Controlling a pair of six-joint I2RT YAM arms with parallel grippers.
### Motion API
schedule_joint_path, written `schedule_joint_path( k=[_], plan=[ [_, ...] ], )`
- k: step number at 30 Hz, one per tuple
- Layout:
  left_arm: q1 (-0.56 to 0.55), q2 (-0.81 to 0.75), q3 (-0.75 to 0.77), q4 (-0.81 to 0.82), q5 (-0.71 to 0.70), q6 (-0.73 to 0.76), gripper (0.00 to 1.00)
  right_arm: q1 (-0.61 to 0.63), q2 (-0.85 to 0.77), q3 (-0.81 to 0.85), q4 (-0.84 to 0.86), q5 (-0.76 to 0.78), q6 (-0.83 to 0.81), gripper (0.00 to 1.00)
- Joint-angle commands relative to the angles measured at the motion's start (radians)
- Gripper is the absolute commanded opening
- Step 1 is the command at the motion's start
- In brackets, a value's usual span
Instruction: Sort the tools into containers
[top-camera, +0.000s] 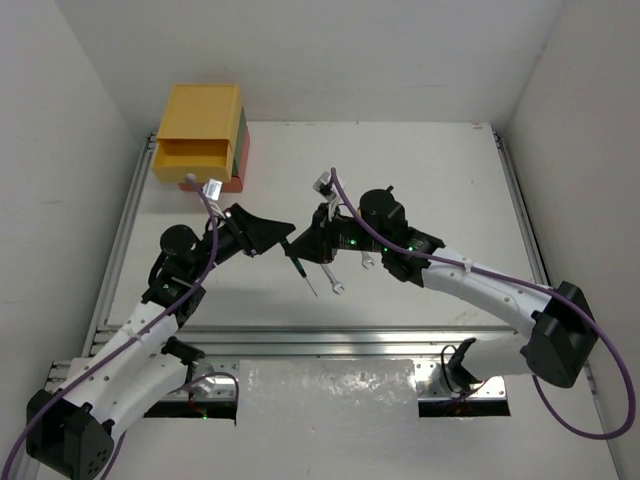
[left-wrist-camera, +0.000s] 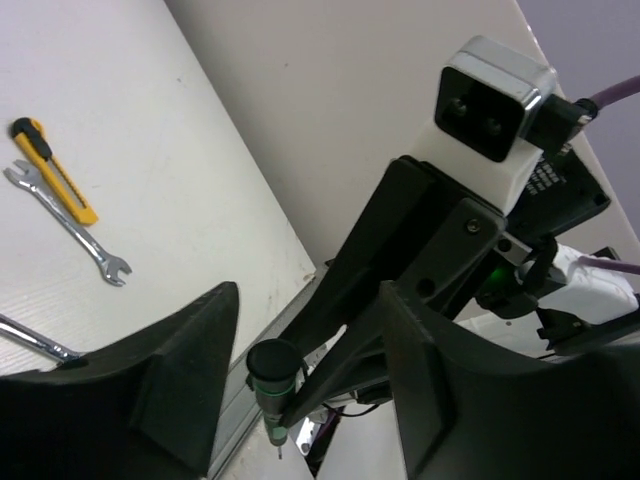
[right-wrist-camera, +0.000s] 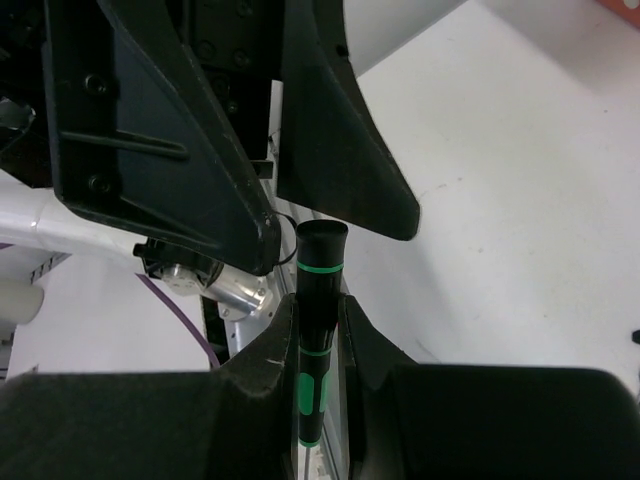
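A black-handled, green-ringed mini screwdriver (right-wrist-camera: 321, 265), clamped in the closed right claw (top-camera: 298, 252) over the white tabletop (top-camera: 430, 180), points its long axis cap-first into the gap of the half-open, empty left claw (left-wrist-camera: 310, 365) directly ahead, the pulled-out yellow box drawer (top-camera: 195, 160) lying beyond with unobstructed room.

The wrench (left-wrist-camera: 85, 240) is bright polished metal — the screwdriver (right-wrist-camera: 320, 275) handle matt black plastic, the table (left-wrist-camera: 180, 150) matt white.

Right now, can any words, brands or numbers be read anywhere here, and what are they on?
Nothing is legible.
Label on the right wrist's black housing: print too small to read.
White cable tags: blurred, unreadable.
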Motion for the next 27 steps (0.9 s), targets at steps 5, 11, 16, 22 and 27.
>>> schedule_joint_path(
  k=[5,11,16,22,27],
  plan=[
    [-0.014,0.002,0.028,-0.01,-0.036,0.049,0.58,-0.001,-0.043,0.023,0.057,0.007,0.001,0.0],
    [-0.025,0.014,0.028,0.014,-0.005,0.035,0.35,-0.002,-0.043,0.039,0.056,0.034,0.0,0.0],
    [-0.034,0.008,0.019,0.03,0.004,0.024,0.39,-0.005,-0.04,0.057,0.046,0.065,-0.002,0.0],
    [-0.035,0.006,0.024,0.027,0.003,0.029,0.07,-0.005,-0.041,0.06,0.05,0.068,0.005,0.0],
    [-0.034,0.038,0.062,-0.033,-0.04,0.059,0.0,-0.007,-0.049,0.051,0.044,0.057,-0.002,0.31]
  ],
)
